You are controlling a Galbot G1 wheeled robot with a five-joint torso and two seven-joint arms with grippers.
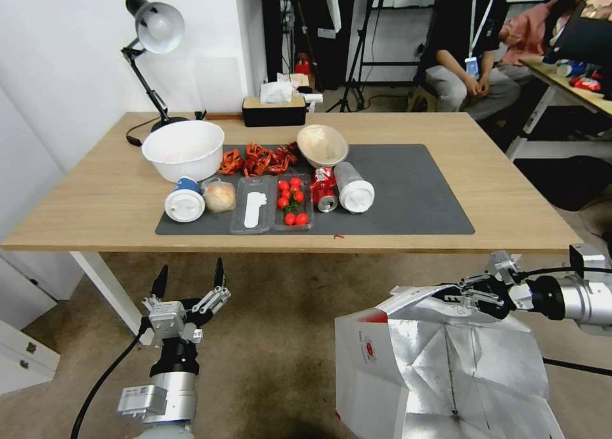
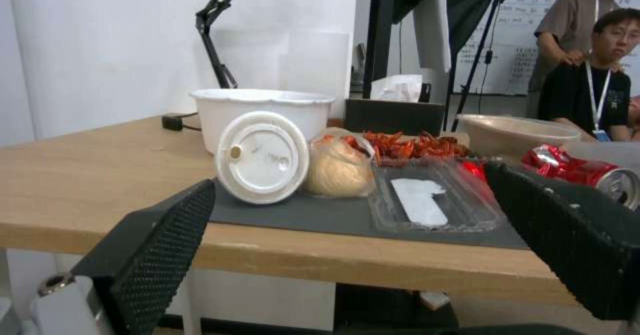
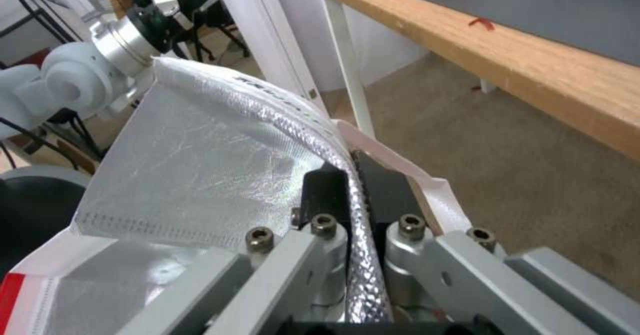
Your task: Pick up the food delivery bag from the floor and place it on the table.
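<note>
**Right claw clamps the bag's rim**

The right claw (image 1: 460,297) is clamped on the foil rim of the bag (image 1: 440,369), near right, in front of the desk (image 1: 95,203) and below its top. The left claw (image 1: 189,280) hovers near left above the floor (image 1: 274,337), fingers (image 2: 157,255) spread apart, pointing at the desk.

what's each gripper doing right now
Left gripper: open, holding nothing, below the table edge.
Right gripper: shut on the food delivery bag rim.
</note>
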